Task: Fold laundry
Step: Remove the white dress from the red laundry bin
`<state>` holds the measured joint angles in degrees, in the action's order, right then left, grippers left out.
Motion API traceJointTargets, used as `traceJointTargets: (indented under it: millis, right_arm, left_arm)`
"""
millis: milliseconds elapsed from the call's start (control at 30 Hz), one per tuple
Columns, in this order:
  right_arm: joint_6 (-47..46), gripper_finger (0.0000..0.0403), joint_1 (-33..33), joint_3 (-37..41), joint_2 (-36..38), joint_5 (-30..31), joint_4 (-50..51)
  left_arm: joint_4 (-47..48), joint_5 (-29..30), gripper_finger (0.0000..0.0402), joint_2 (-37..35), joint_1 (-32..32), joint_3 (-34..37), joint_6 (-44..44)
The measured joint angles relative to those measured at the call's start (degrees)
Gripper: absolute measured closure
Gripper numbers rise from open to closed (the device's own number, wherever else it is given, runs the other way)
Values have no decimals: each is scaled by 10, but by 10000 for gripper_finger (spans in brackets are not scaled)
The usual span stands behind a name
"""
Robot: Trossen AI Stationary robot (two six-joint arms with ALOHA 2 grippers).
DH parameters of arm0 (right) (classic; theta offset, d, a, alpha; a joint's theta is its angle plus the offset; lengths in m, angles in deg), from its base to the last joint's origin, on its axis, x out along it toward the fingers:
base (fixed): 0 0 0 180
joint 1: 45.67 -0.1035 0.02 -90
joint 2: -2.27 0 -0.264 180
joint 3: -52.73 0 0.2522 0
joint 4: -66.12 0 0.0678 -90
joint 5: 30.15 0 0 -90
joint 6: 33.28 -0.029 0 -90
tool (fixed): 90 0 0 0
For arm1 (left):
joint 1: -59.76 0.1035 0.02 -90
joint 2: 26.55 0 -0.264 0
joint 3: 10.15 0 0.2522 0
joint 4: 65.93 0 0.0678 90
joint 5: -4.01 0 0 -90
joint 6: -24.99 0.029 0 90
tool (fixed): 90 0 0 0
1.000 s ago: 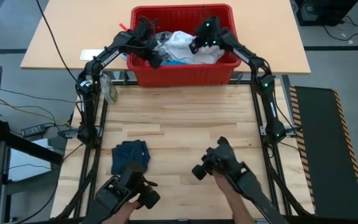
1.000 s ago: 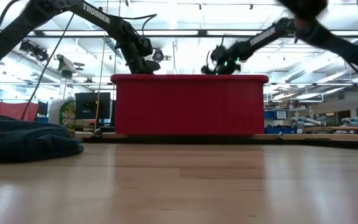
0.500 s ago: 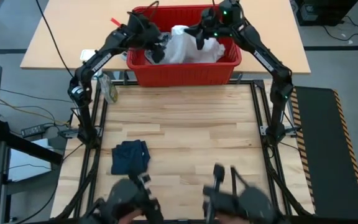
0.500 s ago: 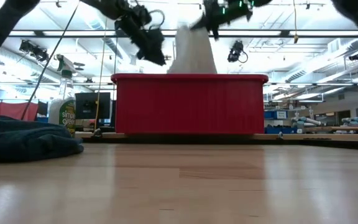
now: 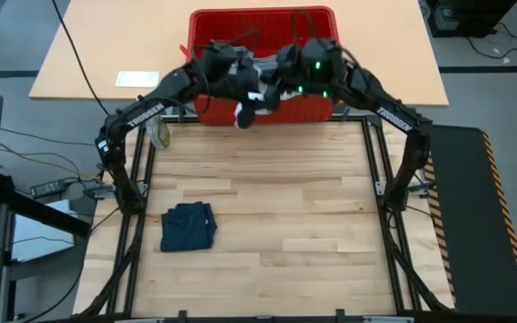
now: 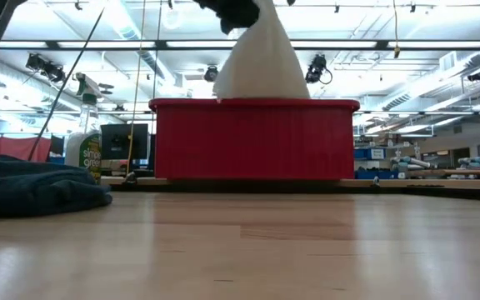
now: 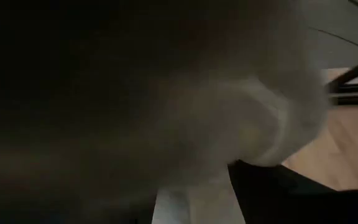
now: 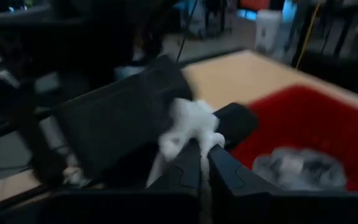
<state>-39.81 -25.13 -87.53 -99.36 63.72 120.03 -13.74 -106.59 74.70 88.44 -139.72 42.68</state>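
At top center of the high view, the right gripper (image 8: 201, 163) is clamped on a white garment (image 6: 258, 58) above the red basket (image 6: 255, 140); the left gripper's (image 5: 240, 79) jaws cannot be told. 1 navy garment (image 5: 188, 226) lies lower left.

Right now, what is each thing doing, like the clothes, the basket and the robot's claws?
White garment: lifted above the basket, hanging in a peak from the claws.
Right claw: shut on the white garment, over the basket's front edge.
Left claw: beside the right claw at the white garment; grip hidden.
Red basket: upright, more laundry inside.
Navy garment: lying folded on the table, untouched.
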Motion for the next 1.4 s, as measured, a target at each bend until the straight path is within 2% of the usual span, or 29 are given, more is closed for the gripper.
traceJointTargets:
  millis: [133,233,300,333,600,767,900,1100,1400]
  right_arm:
    - [-39,393,-66,-1,10,62,61]
    - [-60,381,-108,-1,14,124,95]
    - [-69,370,-130,0,18,144,114]
    - [-74,367,-139,1,22,145,121]
    - [-66,374,-188,1,73,151,134]
    - [-69,374,-208,0,119,145,177]
    - [-95,378,-245,0,146,135,272]
    - [-103,384,-303,0,146,121,384]
    - [-35,384,-322,82,127,110,345]
  left_arm:
    - [12,45,260,-1,-55,0,-6]
    - [43,87,323,-7,-86,0,-14]
    - [75,106,374,-16,-101,0,-25]
    - [87,110,387,-19,-107,0,-32]
    - [116,196,399,-54,-167,0,-90]
    - [81,199,400,-79,-226,0,-92]
    - [71,195,400,-80,-278,-1,-127]
    - [88,204,401,-50,-345,-1,-256]
    - [175,374,401,-7,-462,0,-500]
